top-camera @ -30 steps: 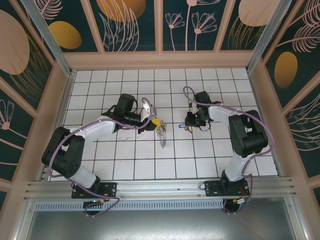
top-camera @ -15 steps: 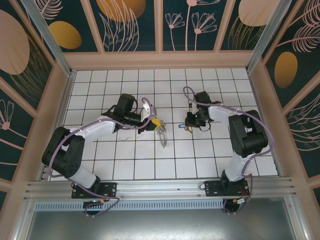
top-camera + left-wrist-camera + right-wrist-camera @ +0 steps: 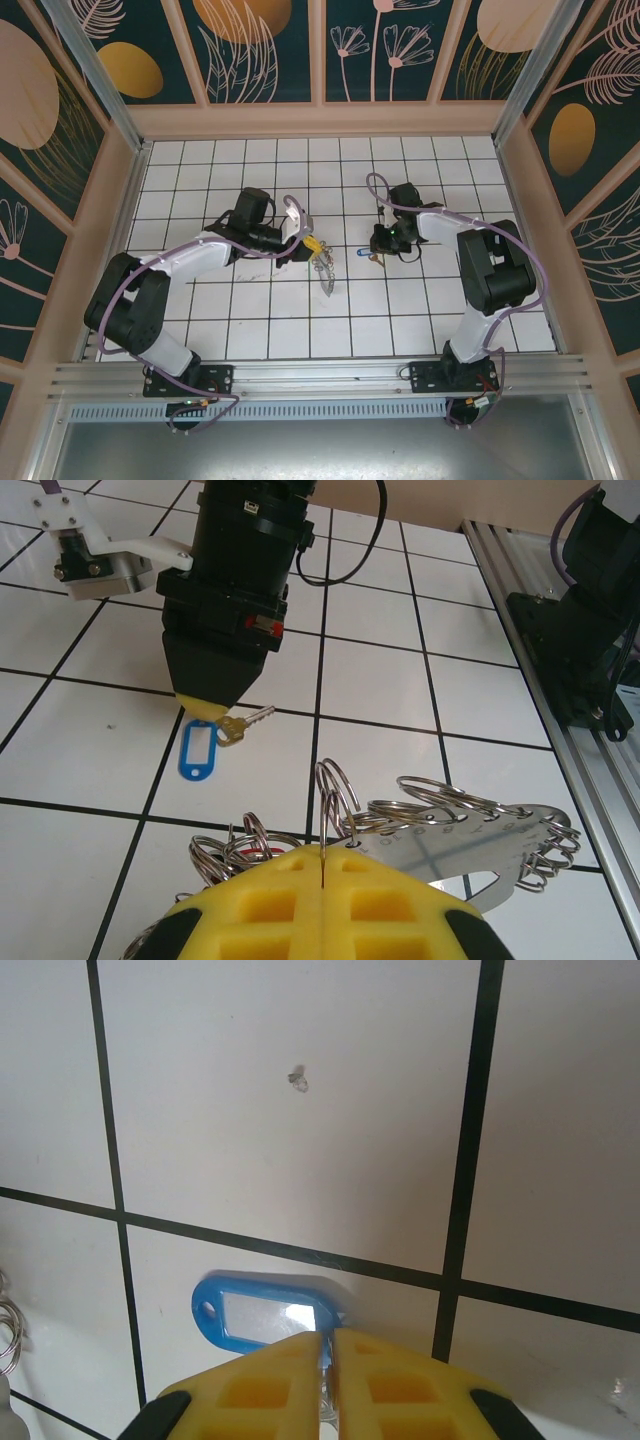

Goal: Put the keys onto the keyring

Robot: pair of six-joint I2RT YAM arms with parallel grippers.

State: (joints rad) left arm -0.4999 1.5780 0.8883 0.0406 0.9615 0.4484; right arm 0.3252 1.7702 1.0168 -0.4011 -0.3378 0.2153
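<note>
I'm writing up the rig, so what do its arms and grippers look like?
The left arm and right arm are white links with black joints, each with a purple-grey cable. The left gripper and right gripper have yellow waffle-gridded fingers.

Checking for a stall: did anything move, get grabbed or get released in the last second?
Nothing visibly changed. The left gripper stays shut on the keyring; the right gripper stays slightly open just above the blue-tagged key, its tag lying on the tiles.
</note>
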